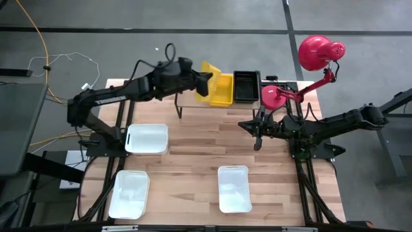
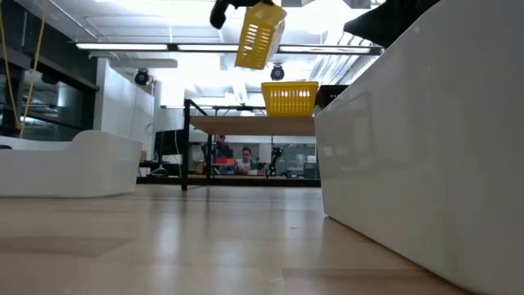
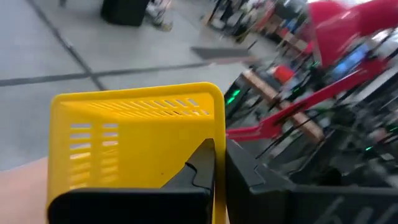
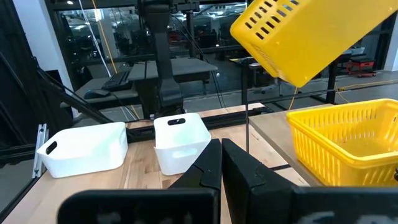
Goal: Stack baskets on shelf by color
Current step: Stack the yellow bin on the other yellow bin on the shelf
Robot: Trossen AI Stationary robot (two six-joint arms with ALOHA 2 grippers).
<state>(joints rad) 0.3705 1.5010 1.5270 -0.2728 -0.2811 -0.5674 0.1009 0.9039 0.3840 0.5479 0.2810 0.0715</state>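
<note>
High view: left gripper (image 1: 205, 82) is holding a tilted yellow basket (image 1: 208, 72) in the air over the shelf (image 1: 187, 102)
Its fingers are closing tight on the rim, above another yellow basket (image 1: 223, 90) sitting on the shelf beside a black basket (image 1: 246, 86); right gripper (image 1: 257, 143) is waiting shut and empty over the table (image 1: 193, 161)

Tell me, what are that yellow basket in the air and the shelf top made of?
The lifted yellow basket looks like moulded plastic: even colour, smooth slightly glossy walls, rows of neat slots. The shelf top appears to be pale wood or wood-look board, matte, on thin black legs, probably metal.
</note>
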